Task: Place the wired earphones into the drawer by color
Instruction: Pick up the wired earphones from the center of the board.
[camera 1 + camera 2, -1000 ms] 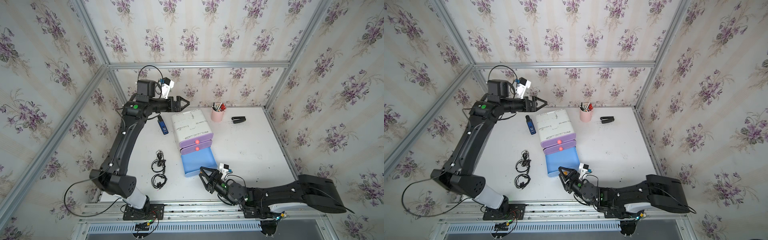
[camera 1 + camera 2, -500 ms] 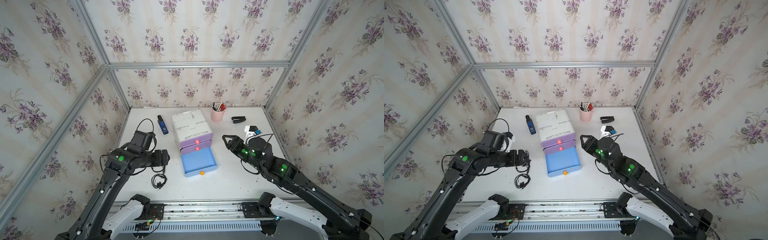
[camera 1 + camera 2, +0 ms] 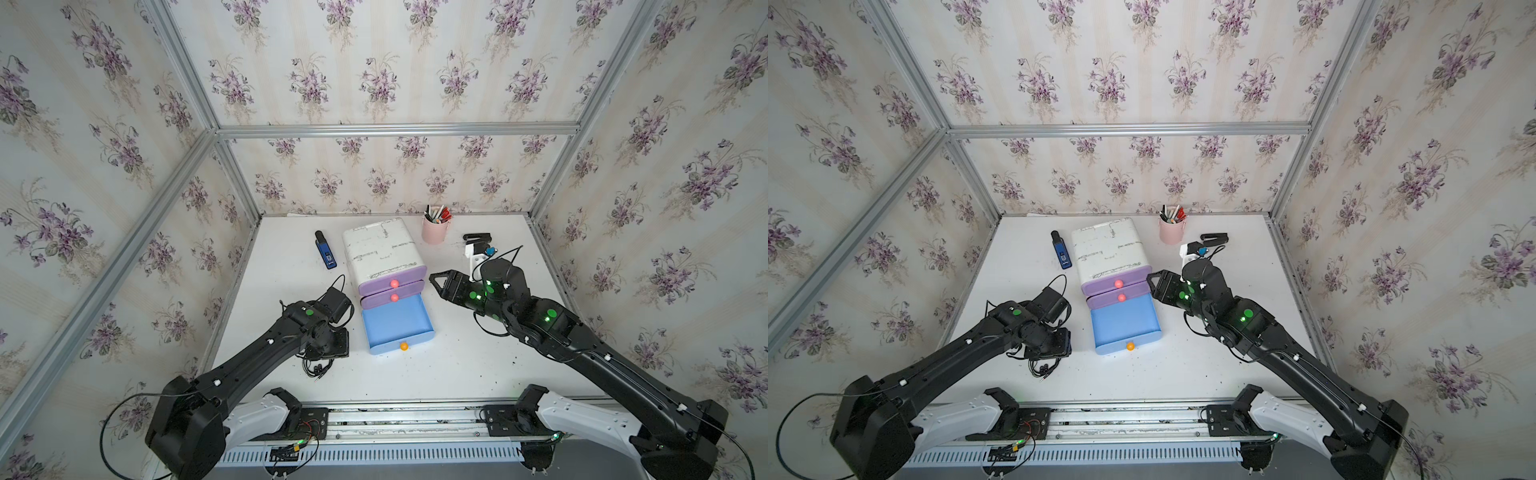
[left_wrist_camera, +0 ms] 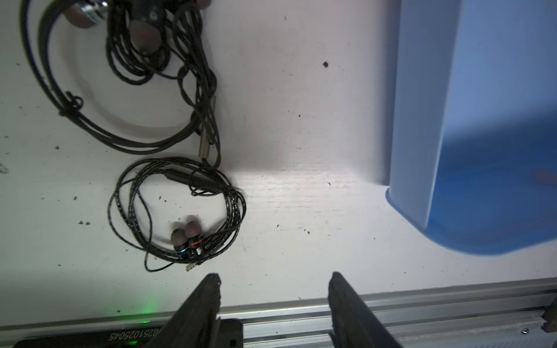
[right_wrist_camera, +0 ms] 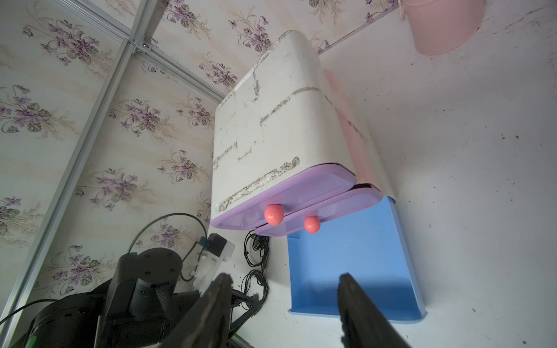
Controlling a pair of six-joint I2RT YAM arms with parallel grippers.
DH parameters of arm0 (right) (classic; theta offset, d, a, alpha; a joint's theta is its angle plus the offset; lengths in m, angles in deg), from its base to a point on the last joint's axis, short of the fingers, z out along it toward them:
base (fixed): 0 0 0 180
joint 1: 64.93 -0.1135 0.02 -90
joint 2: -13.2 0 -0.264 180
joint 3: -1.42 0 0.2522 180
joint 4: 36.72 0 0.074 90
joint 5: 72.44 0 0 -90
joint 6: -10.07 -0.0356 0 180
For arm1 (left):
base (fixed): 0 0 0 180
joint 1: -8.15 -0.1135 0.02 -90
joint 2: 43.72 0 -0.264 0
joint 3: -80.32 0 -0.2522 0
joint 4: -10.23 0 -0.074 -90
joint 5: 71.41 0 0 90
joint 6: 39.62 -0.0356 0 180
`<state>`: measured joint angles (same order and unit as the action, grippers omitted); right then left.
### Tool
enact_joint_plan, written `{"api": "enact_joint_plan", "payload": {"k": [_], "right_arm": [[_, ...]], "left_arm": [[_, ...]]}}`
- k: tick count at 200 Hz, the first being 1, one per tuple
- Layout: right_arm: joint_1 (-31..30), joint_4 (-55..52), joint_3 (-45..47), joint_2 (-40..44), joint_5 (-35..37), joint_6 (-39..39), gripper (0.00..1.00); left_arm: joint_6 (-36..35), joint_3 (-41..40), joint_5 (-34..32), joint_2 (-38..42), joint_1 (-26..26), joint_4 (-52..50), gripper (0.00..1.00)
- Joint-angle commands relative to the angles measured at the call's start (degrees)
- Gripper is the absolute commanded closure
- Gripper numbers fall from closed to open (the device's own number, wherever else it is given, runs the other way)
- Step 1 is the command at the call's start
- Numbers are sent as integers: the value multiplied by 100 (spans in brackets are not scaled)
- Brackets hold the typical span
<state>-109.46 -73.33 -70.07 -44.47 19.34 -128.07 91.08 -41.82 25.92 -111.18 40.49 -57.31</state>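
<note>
Top views and both wrists: black wired earphones [image 3: 318, 368] on the counter [image 3: 457, 365], beside the pulled-out blue drawer [image 3: 397, 324].
Both top views: show the left arm [image 3: 266, 345] bent low over the earphones, one bundle peeking out beneath it, and the right jaws near the white drawer unit [image 3: 382, 249], its two purple drawers [image 3: 374, 286] shut. Left wrist: shows two black bundles [image 4: 188, 236] close together on the counter, left jaws spread apart, gripping nothing, clear of both bundles, drawer wall to one side. Right wrist: shows right jaws parted and empty, aimed toward the blue drawer, earphones lying between unit and left arm.
</note>
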Motion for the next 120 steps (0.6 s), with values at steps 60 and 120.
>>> {"api": "enact_joint_plan", "payload": {"k": [60,120], "right_arm": [[23,458,219,-46,-274,-30,41],[15,562,380,93,-274,-97,42]], "left_arm": [[50,-205,-553,-928,7,756,41],[58,-485,-514,-1319,2,1078,44]]}}
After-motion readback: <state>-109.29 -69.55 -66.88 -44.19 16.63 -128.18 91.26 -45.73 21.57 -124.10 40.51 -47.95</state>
